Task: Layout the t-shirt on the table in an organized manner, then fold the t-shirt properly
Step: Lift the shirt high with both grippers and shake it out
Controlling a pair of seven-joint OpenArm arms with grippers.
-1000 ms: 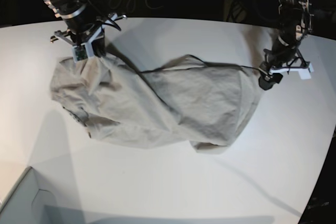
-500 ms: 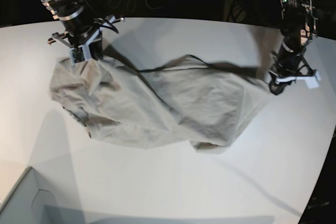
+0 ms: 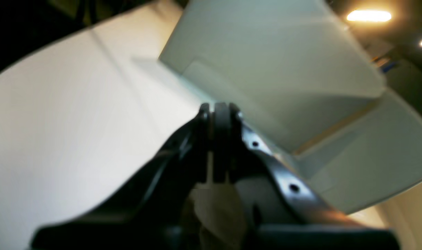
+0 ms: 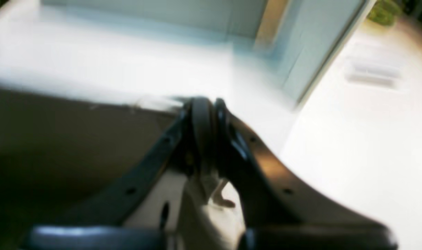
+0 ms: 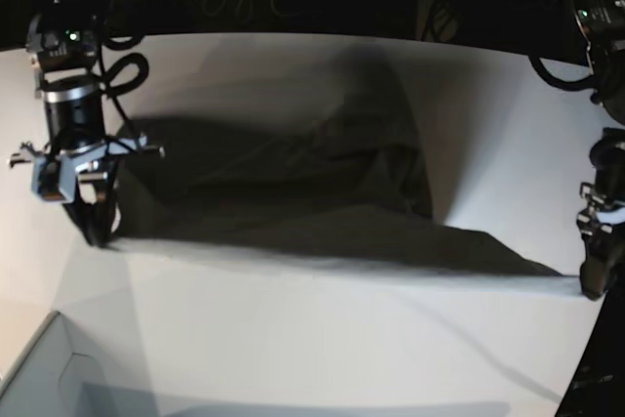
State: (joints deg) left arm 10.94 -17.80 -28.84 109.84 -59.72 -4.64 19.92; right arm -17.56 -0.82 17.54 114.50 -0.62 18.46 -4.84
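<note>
One t-shirt (image 5: 293, 192) hangs stretched between two grippers above the table (image 5: 293, 339). It reads dark and shadowed, its taut edge running lengthwise from the table's left edge to its right edge. The right gripper (image 5: 98, 236) is clamped on one end, and the left gripper (image 5: 592, 288) pinches the other. One pale box corner (image 5: 39, 378) sits at the near-left corner.

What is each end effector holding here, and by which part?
Both hold the t-shirt by opposite edges, stretched above the table: right end effector, left end effector. Which part cannot be told.
</note>
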